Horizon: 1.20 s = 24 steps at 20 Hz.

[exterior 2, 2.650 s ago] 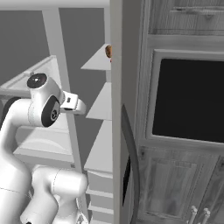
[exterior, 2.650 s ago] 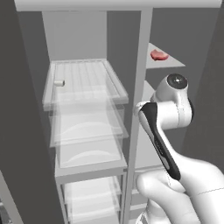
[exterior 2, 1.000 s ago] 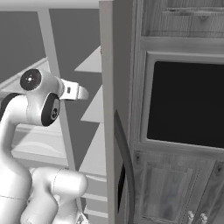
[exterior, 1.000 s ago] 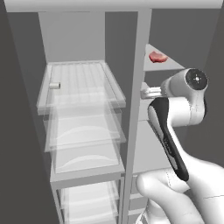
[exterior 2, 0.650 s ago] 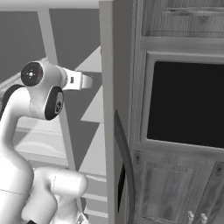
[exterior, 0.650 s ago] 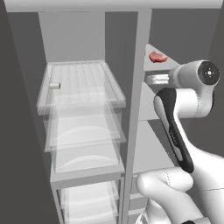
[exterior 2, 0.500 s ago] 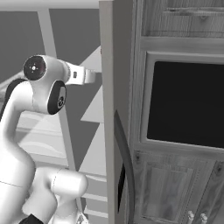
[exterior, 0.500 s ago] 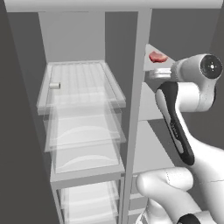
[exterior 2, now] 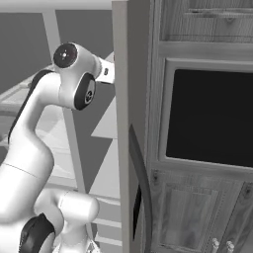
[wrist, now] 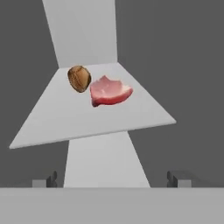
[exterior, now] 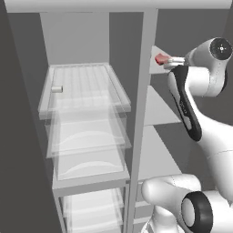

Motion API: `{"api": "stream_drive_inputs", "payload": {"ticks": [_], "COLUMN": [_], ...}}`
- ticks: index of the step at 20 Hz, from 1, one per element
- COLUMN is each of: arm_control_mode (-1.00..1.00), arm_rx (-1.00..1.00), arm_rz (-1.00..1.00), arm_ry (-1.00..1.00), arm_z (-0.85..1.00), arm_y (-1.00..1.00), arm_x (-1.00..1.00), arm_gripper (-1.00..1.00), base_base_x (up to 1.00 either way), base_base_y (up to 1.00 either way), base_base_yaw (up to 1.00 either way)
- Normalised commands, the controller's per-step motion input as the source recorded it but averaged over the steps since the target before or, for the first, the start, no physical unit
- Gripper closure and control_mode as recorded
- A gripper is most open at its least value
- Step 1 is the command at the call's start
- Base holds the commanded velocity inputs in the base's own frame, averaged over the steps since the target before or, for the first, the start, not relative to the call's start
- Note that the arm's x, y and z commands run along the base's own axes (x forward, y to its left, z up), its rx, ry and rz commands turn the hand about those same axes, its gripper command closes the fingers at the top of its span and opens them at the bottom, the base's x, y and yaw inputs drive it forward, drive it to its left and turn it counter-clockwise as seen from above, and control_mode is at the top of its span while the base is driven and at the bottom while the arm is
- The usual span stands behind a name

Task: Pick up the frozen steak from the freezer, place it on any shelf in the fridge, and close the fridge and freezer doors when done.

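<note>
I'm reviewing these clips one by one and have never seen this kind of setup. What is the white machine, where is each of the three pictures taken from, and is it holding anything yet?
This is a rendered kitchen, not real footage. The white machine is a robot arm on a driving base. Two pictures come from cameras on that base, behind the arm to its left and right. The third comes from a camera on the hand, looking along the gripper, whose two finger tips sit wide apart at the bottom, so it is open and holds nothing.

The tall grey cabinet stands open. The wider fridge has a clear glass shelf with a small pale cylinder on it. The narrower freezer has plain opaque shelves. On its upper one lies the frozen steak, with a brown rounded lump right beside it. The hand points at that shelf.
</note>
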Motion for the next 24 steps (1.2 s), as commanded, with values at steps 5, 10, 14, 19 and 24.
{"api": "stream_drive_inputs", "payload": {"ticks": [5,10,14,19,24], "arm_control_mode": [-1.00,-1.00,-1.00,-1.00,-1.00], "arm_rx": [0.02,0.00,0.00,0.00,0.00], "arm_rz": [-0.08,-0.05,-0.01,0.00,0.00], "arm_ry": [0.17,0.19,0.02,0.00,-0.06], "arm_z": [0.00,-0.06,-0.21,-0.23,-0.32], "arm_y": [-0.37,-0.05,0.06,0.31,0.21], "arm_x": [0.58,0.48,0.37,0.32,0.39], "arm_gripper": [-1.00,-1.00,-1.00,-1.00,-1.00], "base_base_x": [0.00,0.00,0.00,0.00,0.00], "base_base_y": [0.00,0.00,0.00,0.00,0.00], "base_base_yaw": [0.00,0.00,0.00,0.00,0.00]}}
